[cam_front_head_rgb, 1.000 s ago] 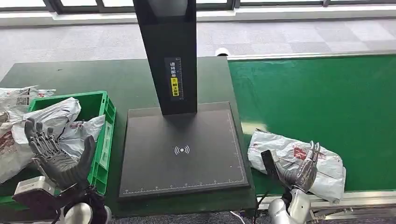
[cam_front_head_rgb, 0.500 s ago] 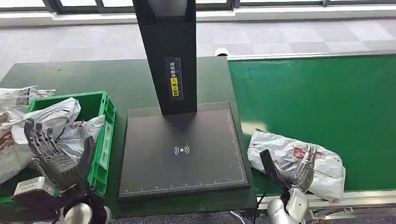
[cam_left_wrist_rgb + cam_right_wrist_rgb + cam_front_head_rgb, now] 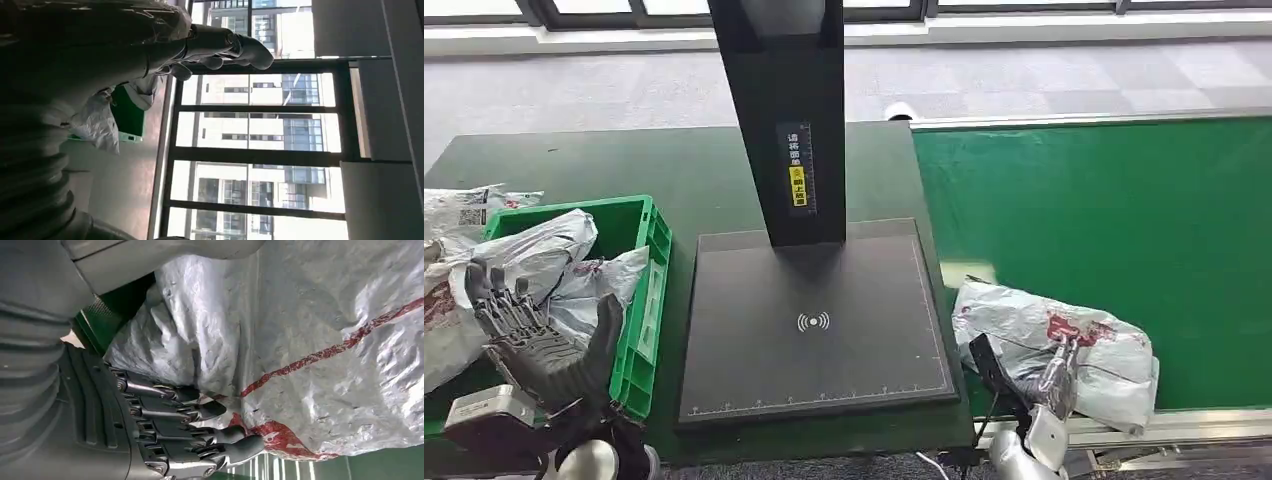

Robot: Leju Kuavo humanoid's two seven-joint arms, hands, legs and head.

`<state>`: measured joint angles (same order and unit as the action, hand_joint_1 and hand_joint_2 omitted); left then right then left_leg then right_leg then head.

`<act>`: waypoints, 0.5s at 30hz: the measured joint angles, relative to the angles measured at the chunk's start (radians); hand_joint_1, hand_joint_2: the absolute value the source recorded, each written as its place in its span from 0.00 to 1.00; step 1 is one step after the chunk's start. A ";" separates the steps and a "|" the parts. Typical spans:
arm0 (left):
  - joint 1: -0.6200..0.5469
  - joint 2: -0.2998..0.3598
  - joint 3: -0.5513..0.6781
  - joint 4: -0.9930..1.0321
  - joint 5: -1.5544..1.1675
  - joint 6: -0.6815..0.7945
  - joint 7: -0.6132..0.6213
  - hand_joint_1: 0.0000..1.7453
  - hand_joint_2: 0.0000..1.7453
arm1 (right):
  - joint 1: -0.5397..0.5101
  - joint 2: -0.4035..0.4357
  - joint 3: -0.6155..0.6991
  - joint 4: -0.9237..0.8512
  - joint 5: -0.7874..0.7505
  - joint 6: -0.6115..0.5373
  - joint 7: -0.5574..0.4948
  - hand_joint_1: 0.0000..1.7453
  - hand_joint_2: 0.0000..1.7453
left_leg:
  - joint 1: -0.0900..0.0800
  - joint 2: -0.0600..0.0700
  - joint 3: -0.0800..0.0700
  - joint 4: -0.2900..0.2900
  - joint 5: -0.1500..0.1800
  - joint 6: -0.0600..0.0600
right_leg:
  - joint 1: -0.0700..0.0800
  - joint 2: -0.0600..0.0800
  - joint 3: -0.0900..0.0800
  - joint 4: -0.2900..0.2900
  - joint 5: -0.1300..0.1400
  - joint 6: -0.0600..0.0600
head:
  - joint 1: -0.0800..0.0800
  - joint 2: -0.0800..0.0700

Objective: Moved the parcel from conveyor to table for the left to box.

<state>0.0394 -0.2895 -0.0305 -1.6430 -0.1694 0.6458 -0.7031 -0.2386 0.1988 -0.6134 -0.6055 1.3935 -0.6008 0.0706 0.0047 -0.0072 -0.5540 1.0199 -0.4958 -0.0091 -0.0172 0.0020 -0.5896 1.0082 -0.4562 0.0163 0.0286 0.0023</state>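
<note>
1. Since a second ago my right hand has sunk lower at the near edge of the conveyor, and the parcel has bunched up and slid a little left, toward the table
2. My right fingers lie extended against the crinkled grey plastic of the parcel, thumb on the other side; I judge them open, not clamped on it, though the thumb's contact is hidden
3. That parcel lies on the green belt at its near left corner, just right of the black scanner pad, and its long axis runs left to right
4. My left hand is raised at the near left, beside the green crate of bagged parcels, fingers apart and holding nothing
5. What the coming move turns on: the parcel sits directly under and just beyond my right hand, which is much the nearer of the two, so the carry goes leftward across the belt's edge to the table, within reach of my left
</note>
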 measured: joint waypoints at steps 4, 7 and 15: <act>0.000 0.000 0.000 -0.003 0.000 0.000 0.000 0.00 1.00 | -0.006 -0.003 0.000 0.014 0.000 -0.001 0.000 0.00 1.00 | 0.000 0.000 0.001 0.000 0.000 0.000 | 0.000 0.000 0.001 0.000 0.000 0.000 | 0.000 0.000; 0.001 0.000 0.000 -0.003 0.000 0.000 0.000 0.00 1.00 | -0.009 -0.003 0.000 0.021 0.000 -0.002 0.000 0.00 1.00 | 0.000 0.000 0.001 0.000 0.000 0.000 | 0.000 0.000 0.002 0.000 0.000 0.000 | 0.000 0.000; 0.002 0.000 0.000 -0.004 0.000 0.000 0.000 0.00 1.00 | -0.012 -0.003 0.000 0.029 0.000 -0.006 0.000 0.00 1.00 | 0.000 0.000 0.002 0.000 0.000 0.000 | 0.000 0.000 0.002 0.000 0.000 0.000 | 0.000 0.000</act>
<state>0.0412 -0.2895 -0.0305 -1.6472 -0.1694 0.6458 -0.7031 -0.2505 0.1957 -0.6134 -0.5764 1.3935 -0.6065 0.0702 0.0044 -0.0074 -0.5522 1.0202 -0.4958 -0.0090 -0.0175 0.0018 -0.5873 1.0081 -0.4562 0.0164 0.0286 0.0023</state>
